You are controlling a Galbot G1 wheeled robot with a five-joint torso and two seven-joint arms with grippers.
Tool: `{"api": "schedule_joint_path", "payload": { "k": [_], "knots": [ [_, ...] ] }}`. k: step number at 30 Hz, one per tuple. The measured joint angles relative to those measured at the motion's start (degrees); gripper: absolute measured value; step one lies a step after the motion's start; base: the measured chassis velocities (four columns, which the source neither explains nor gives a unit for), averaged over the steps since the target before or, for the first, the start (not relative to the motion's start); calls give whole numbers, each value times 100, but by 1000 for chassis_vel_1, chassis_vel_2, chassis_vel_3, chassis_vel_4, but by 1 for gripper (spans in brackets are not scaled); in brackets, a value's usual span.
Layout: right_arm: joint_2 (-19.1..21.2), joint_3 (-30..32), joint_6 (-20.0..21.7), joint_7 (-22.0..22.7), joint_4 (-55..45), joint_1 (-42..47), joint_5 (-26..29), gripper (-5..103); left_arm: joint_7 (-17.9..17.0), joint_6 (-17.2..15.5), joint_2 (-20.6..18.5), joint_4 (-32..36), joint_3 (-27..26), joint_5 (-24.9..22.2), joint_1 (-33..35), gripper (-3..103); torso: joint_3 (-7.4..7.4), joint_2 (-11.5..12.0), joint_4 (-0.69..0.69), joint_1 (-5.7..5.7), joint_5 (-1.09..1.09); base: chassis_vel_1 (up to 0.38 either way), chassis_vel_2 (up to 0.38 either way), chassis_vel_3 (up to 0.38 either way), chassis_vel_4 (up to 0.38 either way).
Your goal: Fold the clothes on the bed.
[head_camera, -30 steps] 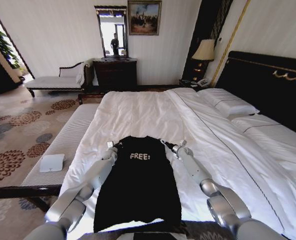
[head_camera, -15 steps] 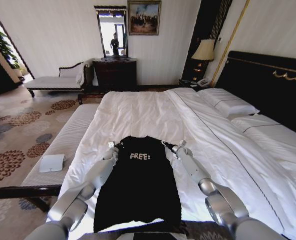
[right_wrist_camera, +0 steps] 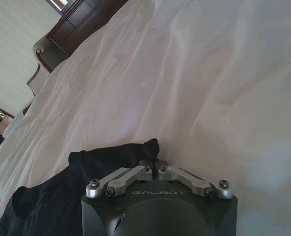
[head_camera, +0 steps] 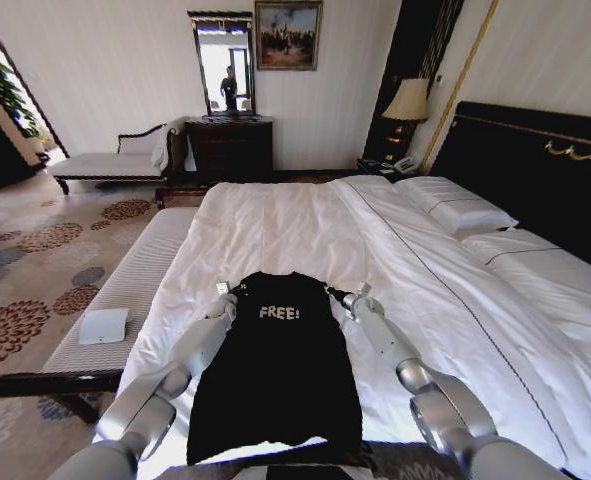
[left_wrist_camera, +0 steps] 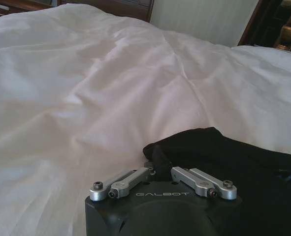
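The black T-shirt [head_camera: 275, 370] with white "FREE!" lettering lies flat on the white bed [head_camera: 275, 225], its collar end away from me. My left gripper [head_camera: 225, 296] rests at the shirt's far left corner, and in the left wrist view it [left_wrist_camera: 159, 170] is shut on a pinch of the black fabric [left_wrist_camera: 243, 162]. At the far right corner, my right gripper [head_camera: 338, 294] is likewise shut [right_wrist_camera: 155, 169] on a fold of the shirt [right_wrist_camera: 61, 196].
White pillows [head_camera: 455, 205] and the dark headboard [head_camera: 535, 170] are on the right. A padded bench [head_camera: 125, 290] carrying a white box [head_camera: 103, 325] runs along the bed's left end. A chaise [head_camera: 115, 160], dresser [head_camera: 230, 145] and lamp [head_camera: 407, 100] stand beyond.
The right gripper has edged slightly inward toward the shirt's collar. The left gripper and the shirt have hardly moved.
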State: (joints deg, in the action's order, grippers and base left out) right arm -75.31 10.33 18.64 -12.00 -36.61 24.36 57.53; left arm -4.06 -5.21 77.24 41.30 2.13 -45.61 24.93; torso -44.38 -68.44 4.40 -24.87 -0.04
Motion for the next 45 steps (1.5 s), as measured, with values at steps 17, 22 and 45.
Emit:
{"api": "schedule_joint_path", "payload": {
  "k": [17, 22, 45],
  "knots": [
    [408, -471, -90, 410, -996, -129, 488, 0, -210, -72, -292, 277, 51, -428, -363, 1, 0, 0, 0, 0, 0, 0, 0, 0, 0],
    [487, -507, -147, 533, -997, -387, 559, 0, -213, -109, -331, 209, 114, -563, -644, 1, -1, 0, -1, 0, 0, 0, 0, 0, 0],
    [396, -925, -671, 411, -17, -1513, 392, 0, 243, -39, 62, -1138, 730, -779, -2188, 1, -1, 1, -1, -1, 0, 0, 0, 0, 0]
  ]
}}
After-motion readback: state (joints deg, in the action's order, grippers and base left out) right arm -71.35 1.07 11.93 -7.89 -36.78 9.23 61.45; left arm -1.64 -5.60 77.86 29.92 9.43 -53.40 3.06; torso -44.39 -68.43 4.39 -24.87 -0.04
